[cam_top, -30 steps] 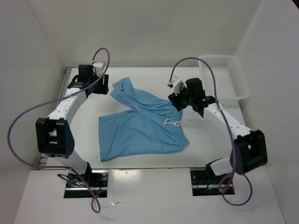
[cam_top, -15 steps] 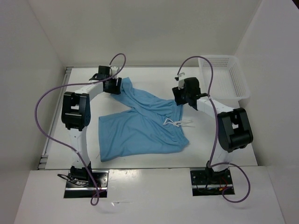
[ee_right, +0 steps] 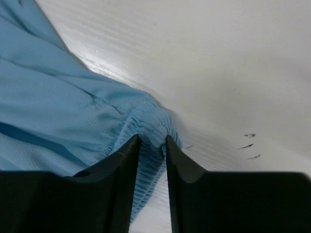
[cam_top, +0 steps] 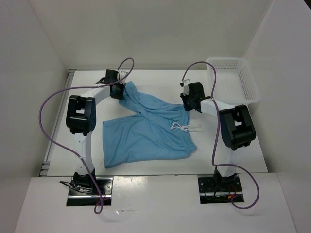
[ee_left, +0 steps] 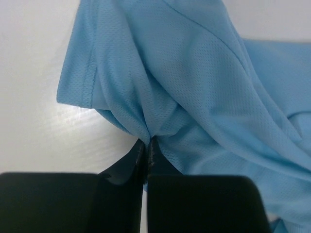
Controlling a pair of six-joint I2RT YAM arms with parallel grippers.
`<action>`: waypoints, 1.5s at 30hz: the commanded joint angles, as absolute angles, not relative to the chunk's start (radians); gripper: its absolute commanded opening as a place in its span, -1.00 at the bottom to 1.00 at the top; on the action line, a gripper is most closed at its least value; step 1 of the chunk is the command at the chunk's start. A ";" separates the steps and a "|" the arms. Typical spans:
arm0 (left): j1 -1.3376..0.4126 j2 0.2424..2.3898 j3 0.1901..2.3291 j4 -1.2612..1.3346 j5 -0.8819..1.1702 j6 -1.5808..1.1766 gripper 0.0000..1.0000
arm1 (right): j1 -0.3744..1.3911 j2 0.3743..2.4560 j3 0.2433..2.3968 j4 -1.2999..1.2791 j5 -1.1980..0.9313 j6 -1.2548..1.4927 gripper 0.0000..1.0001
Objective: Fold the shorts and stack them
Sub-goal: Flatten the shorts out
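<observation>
White tabletop (cam_top: pixel 223 141) fills the overhead view, with a white mesh basket (cam_top: pixel 252 97) at its far right corner. The shorts (cam_top: pixel 146 131) lie spread out to the left of the basket, the drawstring (cam_top: pixel 185 127) trailing off the side that faces it. The right gripper (cam_top: pixel 186 106) sits at the waistband corner nearest the basket. The left gripper (cam_top: pixel 121 93) sits at the hem of the far leg.

From the left wrist, the two black fingers (ee_left: pixel 129 162) are pressed together, pinching a small pucker of blue cloth just inside the hem corner. The bite looks thin, so any lift should start slowly and keep the cloth taut, or the pinch may slip off.

From the right wrist, the fingers (ee_right: pixel 121 165) stand close on either side of the gathered elastic, which fills the gap between them: a clamp on the waistband corner. It appears to sit near the very edge, on the basket side of the garment.

The step in hand seems to be raising both far corners to fold the shorts. Both arms would do well to rise together and level, carry the edge away from the basket's end of the table toward the near hem, and lay it down flat without dragging the lower layer.
</observation>
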State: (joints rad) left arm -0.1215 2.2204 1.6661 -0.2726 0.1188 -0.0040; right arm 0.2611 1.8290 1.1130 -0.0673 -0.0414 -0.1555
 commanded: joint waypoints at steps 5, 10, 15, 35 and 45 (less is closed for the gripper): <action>-0.035 1.978 1.540 -0.486 0.146 0.000 -1.00 | 0.258 1.839 1.154 -0.058 -0.022 -0.163 -1.00; -0.026 1.801 1.345 -0.619 0.108 0.000 -0.97 | 0.258 1.830 1.215 0.004 0.099 -0.150 -1.00; -0.049 1.727 1.148 -0.653 0.048 0.000 -0.66 | 0.267 1.830 1.275 -0.037 0.032 -0.216 -1.00; 0.066 2.180 1.813 -0.517 0.152 0.000 0.20 | 0.347 1.759 1.172 -0.087 -0.092 -0.410 -1.00; 0.000 2.281 1.767 -0.503 0.196 0.000 0.36 | 0.347 1.808 1.195 -0.087 -0.072 -0.428 -1.00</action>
State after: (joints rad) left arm 0.0200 2.2543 1.7912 -0.5152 0.1658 -0.0029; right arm 0.3370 1.8076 1.1812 -0.0849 -0.0673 -0.4126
